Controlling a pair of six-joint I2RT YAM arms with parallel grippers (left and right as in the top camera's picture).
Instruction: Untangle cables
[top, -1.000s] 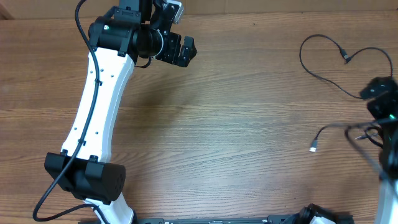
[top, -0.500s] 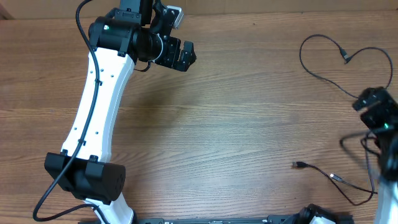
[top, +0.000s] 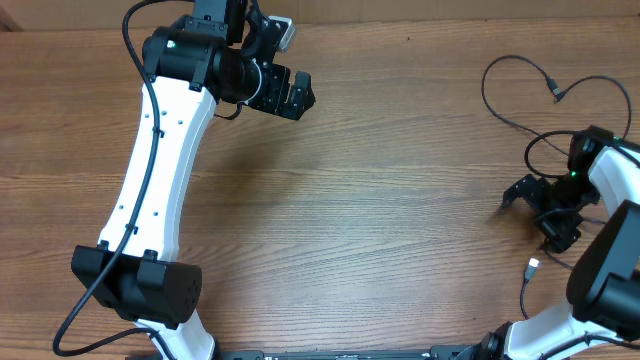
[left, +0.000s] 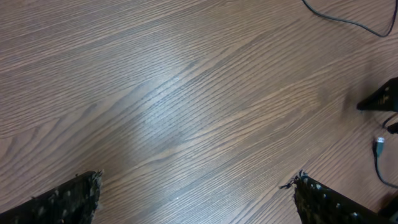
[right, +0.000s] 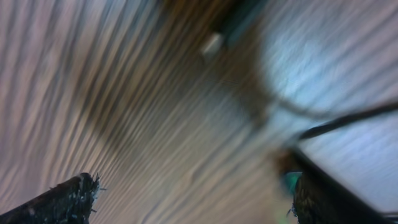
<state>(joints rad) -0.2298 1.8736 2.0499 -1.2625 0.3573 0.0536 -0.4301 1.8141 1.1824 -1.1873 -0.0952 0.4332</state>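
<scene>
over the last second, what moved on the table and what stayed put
The right gripper swung inward from the right edge of the table, jaws open, holding nothing. The cable with the silver plug shifted too: its plug now lies close to that gripper, nearer the front edge. The looped cable at the far right and the open left gripper stayed about where they were.

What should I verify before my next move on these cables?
1. Left jaws open and empty: ok.
2. Right jaws open: ok.
3. Right jaws free of any cord: cannot tell, the right wrist view is blurred.
4. Looped cable lying on the table, plug end in view: ok.
5. Silver-tipped cable in view beside the right arm: ok.
6. Cables fully separated: cannot tell, the right arm hides where they run.
</scene>
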